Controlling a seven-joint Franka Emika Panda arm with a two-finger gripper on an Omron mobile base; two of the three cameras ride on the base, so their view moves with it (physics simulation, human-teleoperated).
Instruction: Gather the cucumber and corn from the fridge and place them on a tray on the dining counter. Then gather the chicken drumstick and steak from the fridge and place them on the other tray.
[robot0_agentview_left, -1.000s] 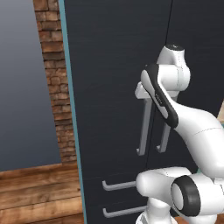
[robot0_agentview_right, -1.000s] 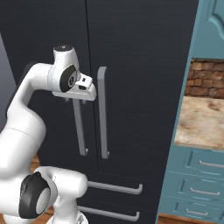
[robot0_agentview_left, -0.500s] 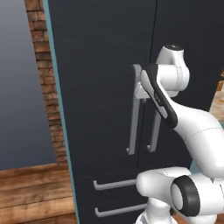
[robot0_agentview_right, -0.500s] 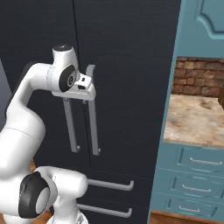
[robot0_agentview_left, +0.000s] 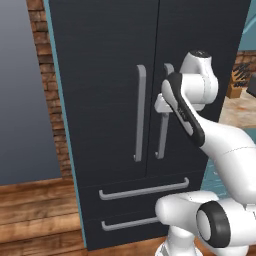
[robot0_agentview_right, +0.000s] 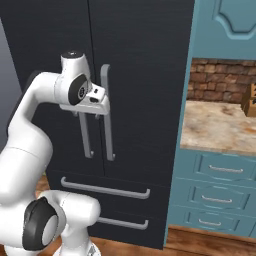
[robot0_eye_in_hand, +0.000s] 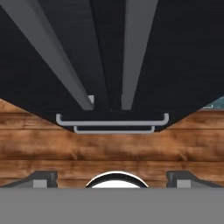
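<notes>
The fridge (robot0_agentview_left: 100, 75) (robot0_agentview_right: 145, 75) is a tall, near-black cabinet with both doors shut. The cucumber, corn, chicken drumstick and steak are hidden behind them. Two vertical silver bar handles (robot0_agentview_left: 140, 115) (robot0_agentview_right: 106, 115) flank the centre seam. My gripper (robot0_agentview_left: 162, 113) (robot0_agentview_right: 89, 114) hangs just in front of the handles at mid height, pointing down, closest to the right door's bar (robot0_agentview_left: 162, 135). In the hand view my gripper (robot0_eye_in_hand: 112, 177) is open with nothing between its fingertips (robot0_eye_in_hand: 43, 177). It looks down along both bars to the drawer handles (robot0_eye_in_hand: 112, 121). The trays and the dining counter are out of view.
Two drawers with horizontal handles (robot0_agentview_left: 144, 189) (robot0_agentview_right: 105, 188) sit under the doors. Right of the fridge stand teal cabinets (robot0_agentview_right: 220, 195) with a mottled stone top (robot0_agentview_right: 215, 127) and a knife block (robot0_agentview_right: 250, 100). Left is a brick wall (robot0_agentview_left: 52, 100), and the floor is wood (robot0_agentview_left: 35, 210).
The whole picture has shifted sideways in both base views, so the camera has moved with the base. The arm holds much the same pose at the handles.
</notes>
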